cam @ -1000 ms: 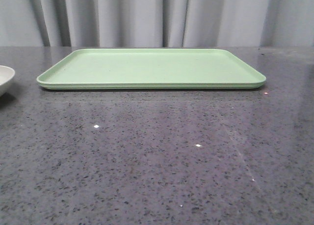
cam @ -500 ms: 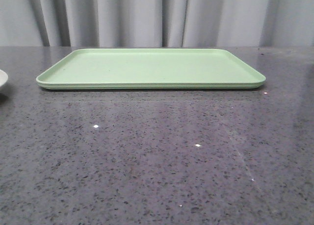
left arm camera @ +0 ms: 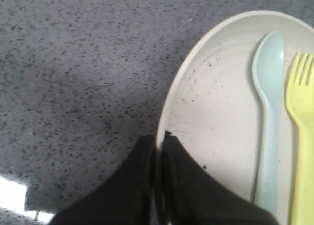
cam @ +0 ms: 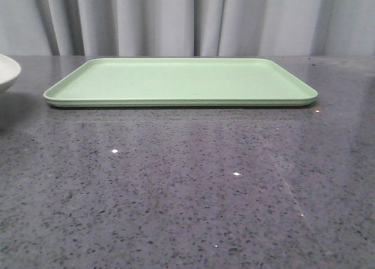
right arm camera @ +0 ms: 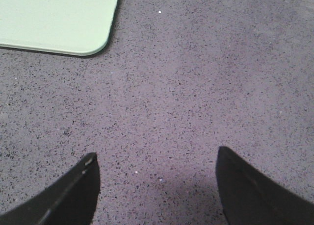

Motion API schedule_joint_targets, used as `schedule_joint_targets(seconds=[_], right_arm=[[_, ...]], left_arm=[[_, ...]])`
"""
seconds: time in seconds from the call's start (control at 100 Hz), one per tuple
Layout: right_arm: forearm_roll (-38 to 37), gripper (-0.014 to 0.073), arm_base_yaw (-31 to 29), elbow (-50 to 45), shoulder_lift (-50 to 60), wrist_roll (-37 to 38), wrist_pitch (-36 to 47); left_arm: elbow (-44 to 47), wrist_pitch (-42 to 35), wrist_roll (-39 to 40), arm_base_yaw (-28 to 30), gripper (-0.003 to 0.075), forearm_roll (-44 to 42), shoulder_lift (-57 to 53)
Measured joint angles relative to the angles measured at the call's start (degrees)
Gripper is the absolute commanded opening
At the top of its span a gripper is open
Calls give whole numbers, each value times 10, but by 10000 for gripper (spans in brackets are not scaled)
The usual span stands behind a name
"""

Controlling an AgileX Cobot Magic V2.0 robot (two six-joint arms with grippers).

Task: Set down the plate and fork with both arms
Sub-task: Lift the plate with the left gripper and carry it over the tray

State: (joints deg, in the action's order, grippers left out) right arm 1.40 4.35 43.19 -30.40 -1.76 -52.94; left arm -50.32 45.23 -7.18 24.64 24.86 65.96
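**Left gripper pinching the plate rim, right gripper spread over bare counter**

The left arm's black tapering gripper (left arm camera: 158,141) was clamped on the rim of a wide, shallow, off-white round plate with tiny dark specks (left arm camera: 216,112), one finger on the outside of the rim and the other finger (left arm camera: 184,181) inside the dish, the two pressed nearly together with only the rim between them. Inside the plate lay a small bright-yellow plastic fork (left arm camera: 300,132) and, just beside it, a pale blue spoon-like plastic utensil (left arm camera: 269,112), both lengthwise and parallel. The wrist camera looked steeply down past the plate at the speckled dark grey stone counter (left arm camera: 73,78).

In the front view, only a sliver of the plate (cam: 7,72) showed at the far left edge, appearing raised above the counter, well to the left of a flat rectangular light-green tray (cam: 181,81) resting on the counter.

The right arm's black gripper (right arm camera: 156,186) hung over bare counter with its fingers spread wide apart and holding nothing; a rounded corner of the green tray (right arm camera: 59,19) lay near it.
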Motion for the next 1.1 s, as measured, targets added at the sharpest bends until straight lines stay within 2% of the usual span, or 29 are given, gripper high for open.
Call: schedule_joint_targets(seconds=[0.27, 0.57, 0.77, 1.1], right_arm=[[0, 507, 0, 0, 0, 0, 2], [0, 507, 0, 0, 0, 0, 22], [0, 507, 0, 0, 0, 0, 27], [0, 507, 0, 0, 0, 0, 30]], left_arm=[[-17, 12, -44, 0, -20, 116, -2], [-67, 24, -47, -13, -20, 138, 0], [-91, 21, -47, -88, -20, 155, 27], [-166, -46, -45, -242, -21, 200, 146]])
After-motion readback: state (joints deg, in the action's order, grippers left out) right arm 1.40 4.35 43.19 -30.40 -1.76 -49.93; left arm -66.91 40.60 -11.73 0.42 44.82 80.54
